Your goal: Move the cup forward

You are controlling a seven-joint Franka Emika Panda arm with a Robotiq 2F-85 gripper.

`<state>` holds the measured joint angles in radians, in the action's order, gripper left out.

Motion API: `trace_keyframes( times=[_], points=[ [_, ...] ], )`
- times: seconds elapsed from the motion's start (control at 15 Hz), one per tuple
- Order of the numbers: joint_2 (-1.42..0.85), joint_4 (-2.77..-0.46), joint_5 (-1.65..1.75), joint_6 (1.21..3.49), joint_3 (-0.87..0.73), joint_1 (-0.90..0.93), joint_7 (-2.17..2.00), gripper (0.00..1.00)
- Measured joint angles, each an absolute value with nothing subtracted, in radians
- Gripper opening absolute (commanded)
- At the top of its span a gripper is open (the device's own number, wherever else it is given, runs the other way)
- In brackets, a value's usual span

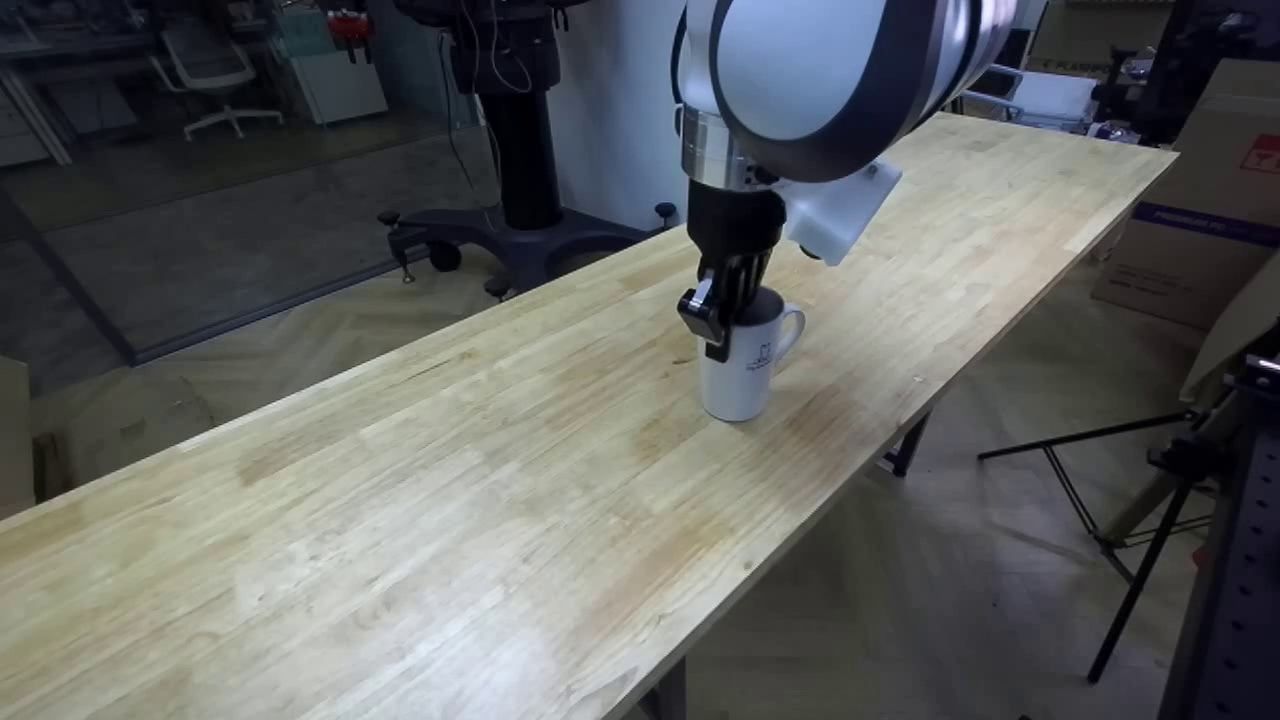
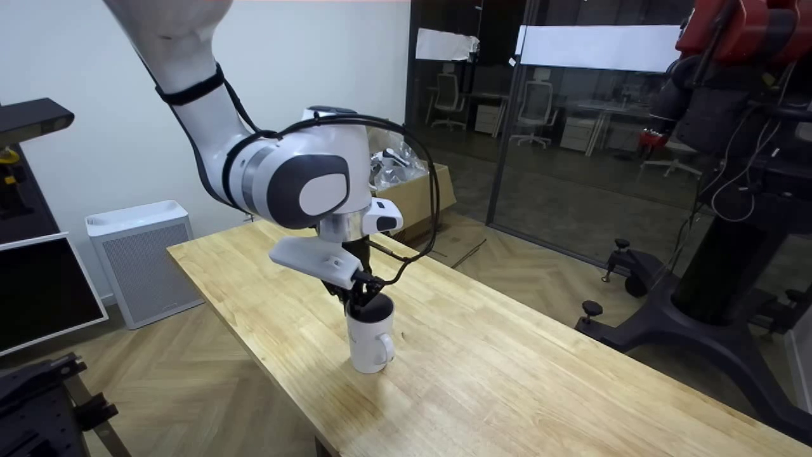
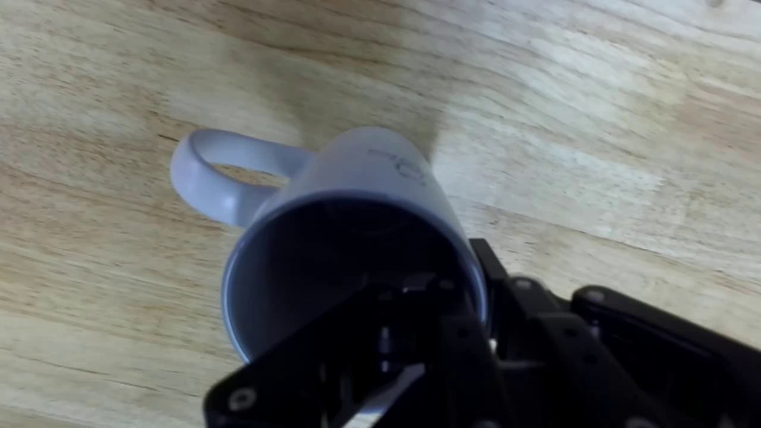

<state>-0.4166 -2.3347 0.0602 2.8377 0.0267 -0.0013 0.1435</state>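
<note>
Where the black gripper (image 3: 474, 285) pinches the wall of the white mug (image 1: 738, 382), its jaws stand nearly together, one finger inside, one outside. Mug: upright, handle (image 3: 199, 185) free, at the wooden table (image 1: 420, 500), nearer one long edge; the base rests on the wood. Dark print (image 1: 761, 357) on mug: small figure above lettering, illegible. Cardboard carton (image 1: 1190, 180) in an exterior view: purple band (image 1: 1205, 224), seemingly "PREMIUM PC"; fainter lettering beneath, blurred; red label (image 1: 1263, 153) with white symbol.
</note>
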Motion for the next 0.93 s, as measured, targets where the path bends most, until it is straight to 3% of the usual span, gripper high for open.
trace_keyframes(
  times=[0.07, 0.93],
  points=[
    [-0.417, -2.335, 0.060, 2.838, 0.027, -0.001, 0.144, 0.03],
    [-0.420, -2.218, -0.017, 2.778, -0.056, 0.006, -0.085, 0.02]
  ],
)
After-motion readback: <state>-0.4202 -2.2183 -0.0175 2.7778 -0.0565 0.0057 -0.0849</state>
